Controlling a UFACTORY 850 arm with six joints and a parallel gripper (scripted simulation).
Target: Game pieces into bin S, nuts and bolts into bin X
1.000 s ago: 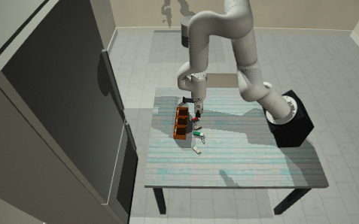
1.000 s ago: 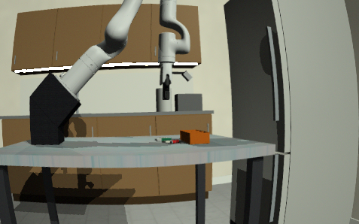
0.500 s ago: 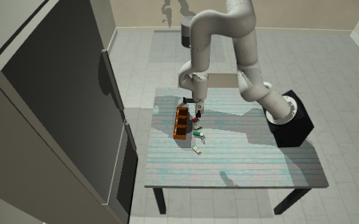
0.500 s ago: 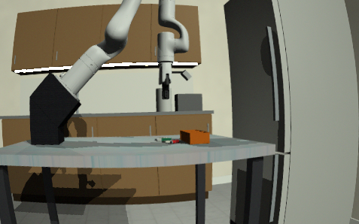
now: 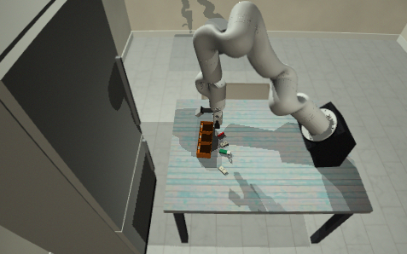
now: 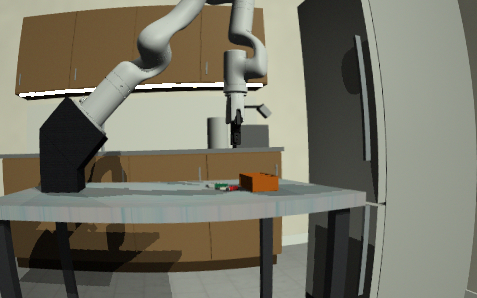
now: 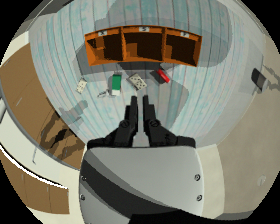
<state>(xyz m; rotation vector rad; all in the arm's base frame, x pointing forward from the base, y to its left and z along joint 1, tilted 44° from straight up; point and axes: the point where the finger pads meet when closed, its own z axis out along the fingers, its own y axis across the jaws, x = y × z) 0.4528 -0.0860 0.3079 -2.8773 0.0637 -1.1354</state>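
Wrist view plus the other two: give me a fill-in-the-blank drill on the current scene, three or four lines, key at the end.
1. The orange bin row has ____ compartments.
2. The gripper hangs above the table with its jaws ____ and nothing between them.
3. The small red piece lies on the table, ____ the bins.
4. Beside the table stands a tall ____.

Missing words: three; shut; outside; refrigerator
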